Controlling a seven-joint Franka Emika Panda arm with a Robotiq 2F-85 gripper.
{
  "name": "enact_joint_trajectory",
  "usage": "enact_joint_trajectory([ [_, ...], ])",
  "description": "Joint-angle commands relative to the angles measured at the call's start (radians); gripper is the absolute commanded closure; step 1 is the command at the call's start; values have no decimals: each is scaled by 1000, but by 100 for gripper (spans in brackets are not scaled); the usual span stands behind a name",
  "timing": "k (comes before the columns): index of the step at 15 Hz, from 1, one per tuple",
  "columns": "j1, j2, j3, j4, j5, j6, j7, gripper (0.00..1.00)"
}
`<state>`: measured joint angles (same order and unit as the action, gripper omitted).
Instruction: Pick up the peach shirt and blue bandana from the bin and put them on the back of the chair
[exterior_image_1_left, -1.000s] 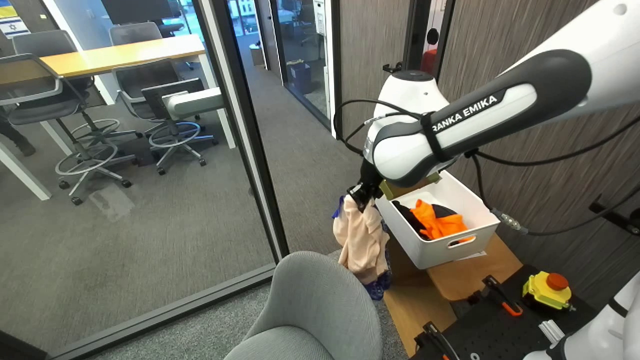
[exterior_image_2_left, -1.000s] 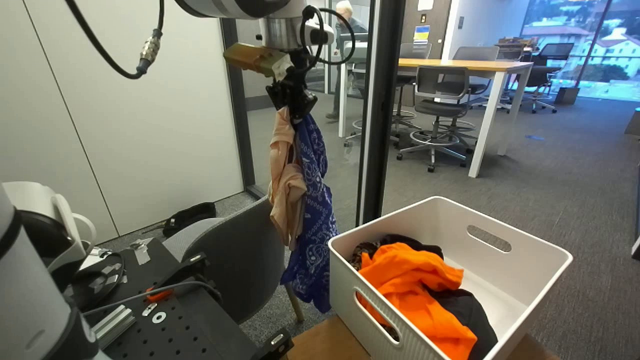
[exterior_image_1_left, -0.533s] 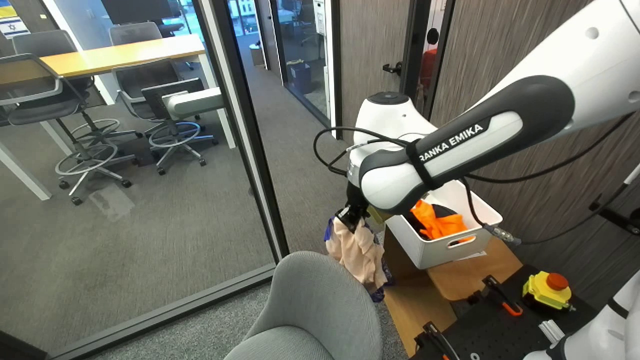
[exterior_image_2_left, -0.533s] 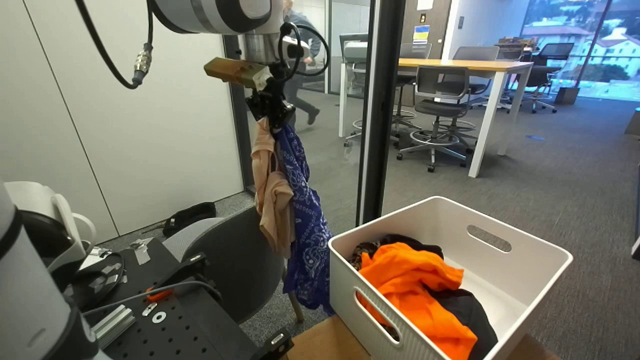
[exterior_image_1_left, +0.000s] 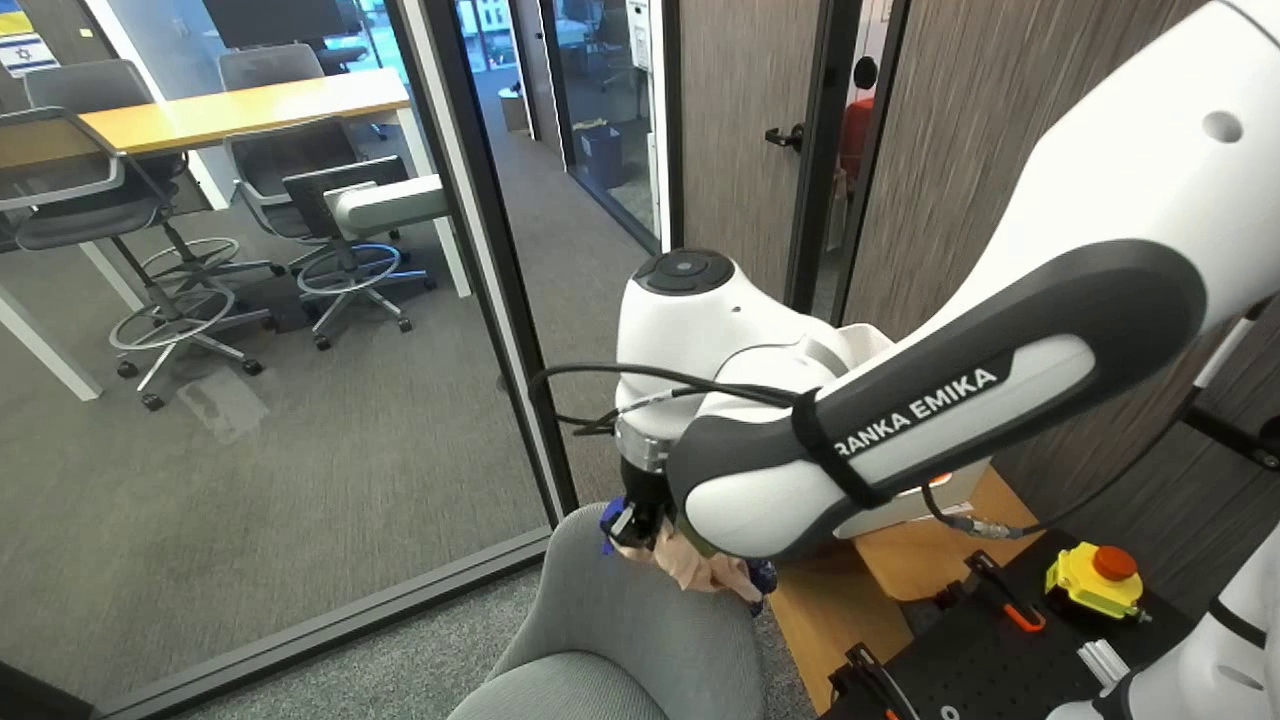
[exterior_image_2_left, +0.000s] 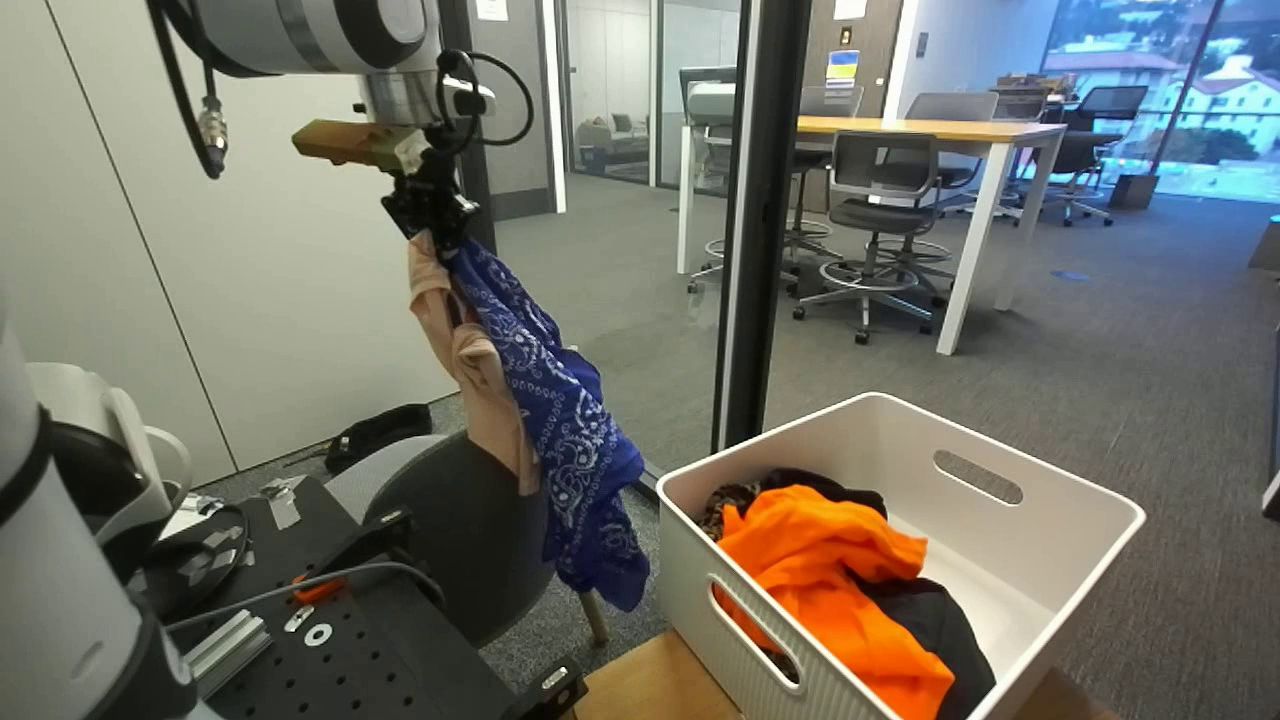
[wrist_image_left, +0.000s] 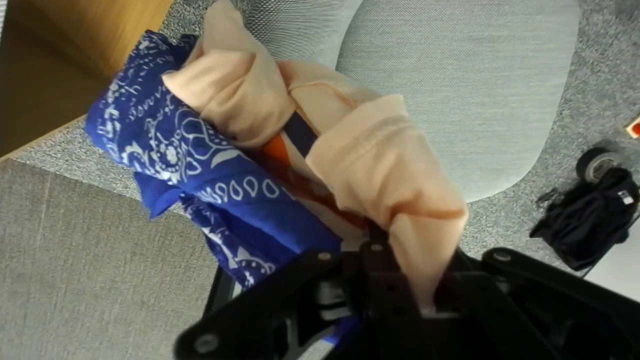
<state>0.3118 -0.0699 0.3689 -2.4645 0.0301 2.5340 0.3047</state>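
Note:
My gripper (exterior_image_2_left: 437, 232) is shut on the peach shirt (exterior_image_2_left: 487, 375) and the blue bandana (exterior_image_2_left: 565, 430), holding both above the grey chair's back (exterior_image_2_left: 455, 540). In the wrist view the shirt (wrist_image_left: 385, 160) is pinched between the fingers and the patterned bandana (wrist_image_left: 165, 135) hangs beside it. The cloths slant away from the gripper, their lower ends overlapping the chair back in view; I cannot tell if they touch it. In an exterior view the gripper (exterior_image_1_left: 635, 528) is over the top of the chair back (exterior_image_1_left: 640, 620), and the arm hides part of the cloths.
The white bin (exterior_image_2_left: 840, 440) stands on a wooden stand with an orange cloth (exterior_image_2_left: 830, 570) and dark cloths inside. A black perforated plate (exterior_image_2_left: 370, 650) lies beside the chair. A glass wall with a dark frame (exterior_image_1_left: 500, 250) stands behind the chair. A yellow emergency stop (exterior_image_1_left: 1095, 580) sits near the base.
The gripper has moved away from the bin to over the chair back, carrying the shirt and bandana, which now trail at a slant. A person behind the glass has gone out of view.

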Motion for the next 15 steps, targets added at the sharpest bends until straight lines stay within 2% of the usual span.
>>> enact_joint_trajectory([
  [1,64,70,62,82,-51,-31,64,91],
  [4,112,165,95,120,-111,-39,104,91],
  [6,141,243,87,138,-173,-46,142,91],
  [9,171,346,34,166,-230,-66,161,91],
  [12,177,364,-28,185,-252,-76,149,91],
  [15,167,370,-55,195,-221,-73,131,91],
])
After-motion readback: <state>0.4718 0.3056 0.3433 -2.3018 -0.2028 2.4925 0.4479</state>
